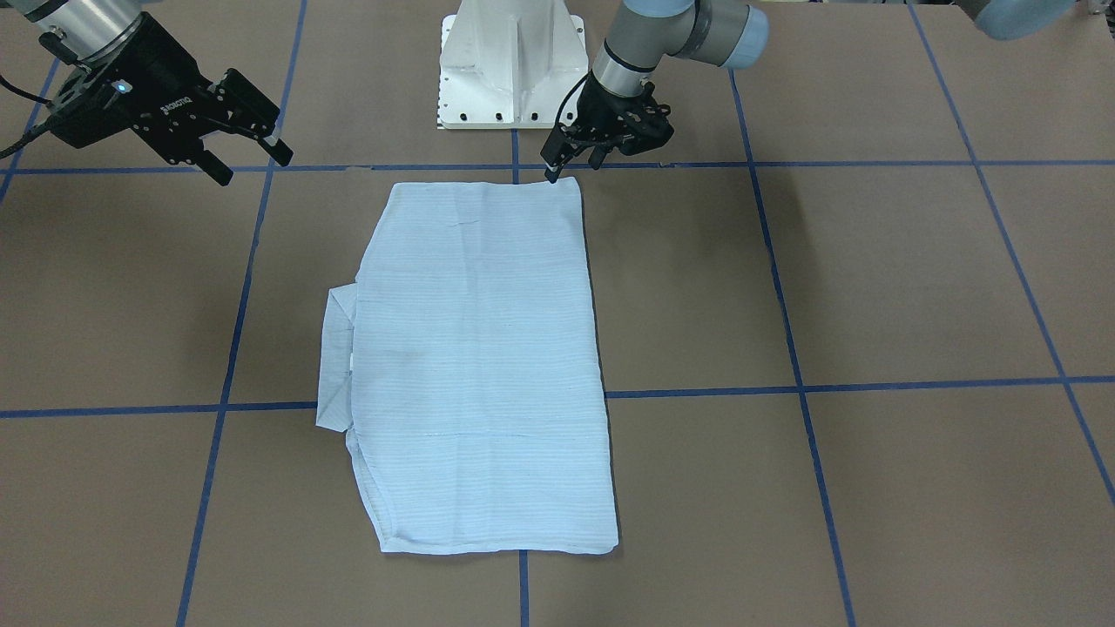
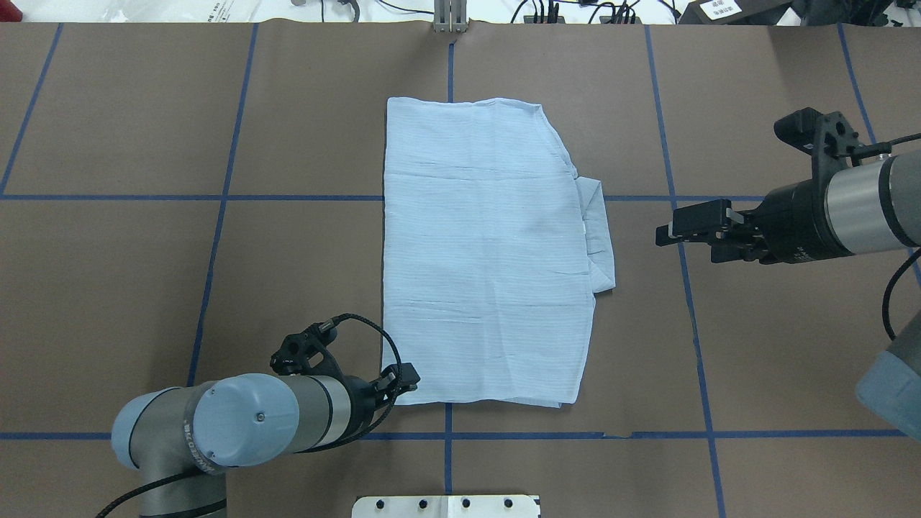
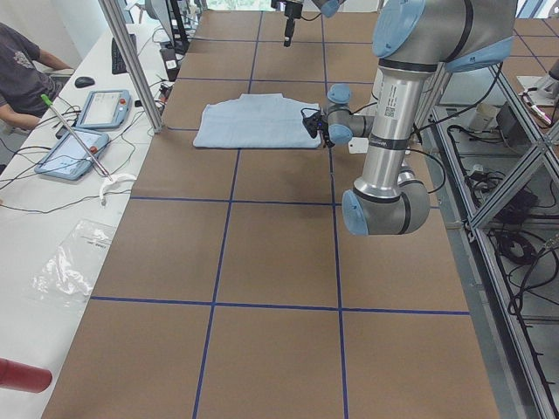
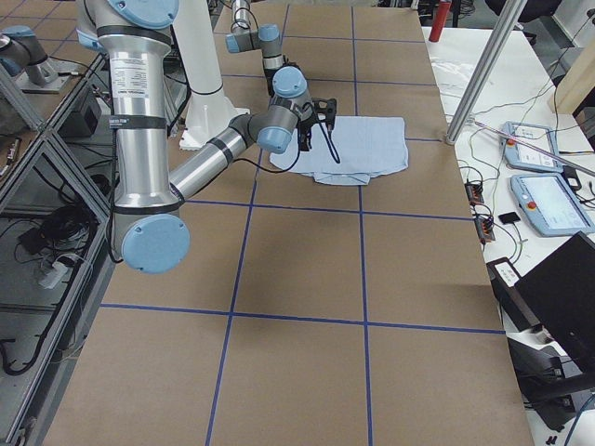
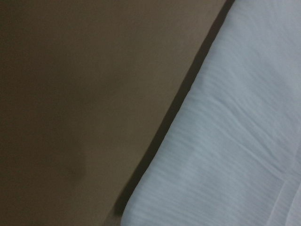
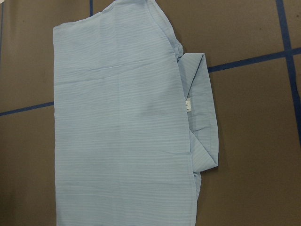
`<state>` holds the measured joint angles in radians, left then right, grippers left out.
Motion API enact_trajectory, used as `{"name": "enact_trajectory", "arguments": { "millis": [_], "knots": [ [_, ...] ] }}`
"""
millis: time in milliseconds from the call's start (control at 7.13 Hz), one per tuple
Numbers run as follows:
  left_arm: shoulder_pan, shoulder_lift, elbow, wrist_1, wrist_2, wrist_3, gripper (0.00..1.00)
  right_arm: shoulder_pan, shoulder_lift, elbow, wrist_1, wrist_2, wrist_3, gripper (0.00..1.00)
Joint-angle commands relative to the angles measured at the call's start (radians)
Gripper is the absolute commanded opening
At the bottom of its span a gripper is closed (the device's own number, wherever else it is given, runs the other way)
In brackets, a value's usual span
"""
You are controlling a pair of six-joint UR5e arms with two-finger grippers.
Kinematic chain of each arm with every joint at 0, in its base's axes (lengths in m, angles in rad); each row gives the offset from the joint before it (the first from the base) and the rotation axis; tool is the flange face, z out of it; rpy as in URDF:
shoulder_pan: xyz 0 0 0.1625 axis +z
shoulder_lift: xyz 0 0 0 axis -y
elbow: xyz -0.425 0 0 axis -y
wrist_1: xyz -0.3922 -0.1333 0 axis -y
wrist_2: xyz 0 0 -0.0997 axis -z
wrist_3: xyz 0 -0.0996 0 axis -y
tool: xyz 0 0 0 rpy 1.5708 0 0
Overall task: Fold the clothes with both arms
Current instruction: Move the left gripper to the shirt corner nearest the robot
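The pale light-blue shirt (image 1: 479, 348) lies folded in a flat rectangle on the brown table, also in the overhead view (image 2: 482, 252) and the right wrist view (image 6: 122, 132). A folded flap (image 2: 597, 230) sticks out of its right side. My left gripper (image 1: 573, 167) is low at the shirt's near-left corner (image 2: 403, 379) and its fingers look spread, open. The left wrist view shows only the shirt's edge (image 5: 235, 141) close up. My right gripper (image 2: 665, 236) is open and empty, hovering right of the flap (image 1: 248, 164).
The white pedestal base (image 1: 510, 61) stands at the table's near edge on the near side of the shirt. Blue tape lines (image 2: 216, 198) grid the table. A side bench with tablets (image 3: 105, 109), a metal post (image 3: 131, 61) and a seated person (image 3: 22, 78) are beyond the far edge.
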<state>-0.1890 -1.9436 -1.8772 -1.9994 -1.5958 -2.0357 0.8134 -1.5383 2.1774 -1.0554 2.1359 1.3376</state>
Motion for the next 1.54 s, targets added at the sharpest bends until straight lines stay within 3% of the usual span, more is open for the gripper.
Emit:
{"name": "enact_trajectory", "arguments": {
  "millis": [0, 561, 1121, 1262, 1402],
  "knots": [
    [0.009, -0.011, 0.026, 0.002, 0.000, -0.006, 0.93, 0.000, 0.003, 0.001, 0.000, -0.001, 0.000, 1.00],
    [-0.021, -0.017, 0.027, 0.002, -0.001, -0.006, 0.78, 0.000, 0.003, -0.001, 0.000, -0.001, 0.000, 1.00],
    [-0.020, -0.053, 0.084, 0.002, -0.003, -0.006, 0.75, 0.001, 0.000, -0.002, 0.000, 0.001, 0.000, 1.00],
    [-0.021, -0.057, 0.084, 0.002, -0.003, -0.006, 0.71, 0.003, -0.002, -0.002, 0.000, 0.002, 0.000, 1.00],
    [-0.021, -0.057, 0.082, 0.002, -0.003, -0.006, 0.61, 0.003, -0.003, -0.002, 0.000, 0.004, 0.000, 1.00]
  ]
}}
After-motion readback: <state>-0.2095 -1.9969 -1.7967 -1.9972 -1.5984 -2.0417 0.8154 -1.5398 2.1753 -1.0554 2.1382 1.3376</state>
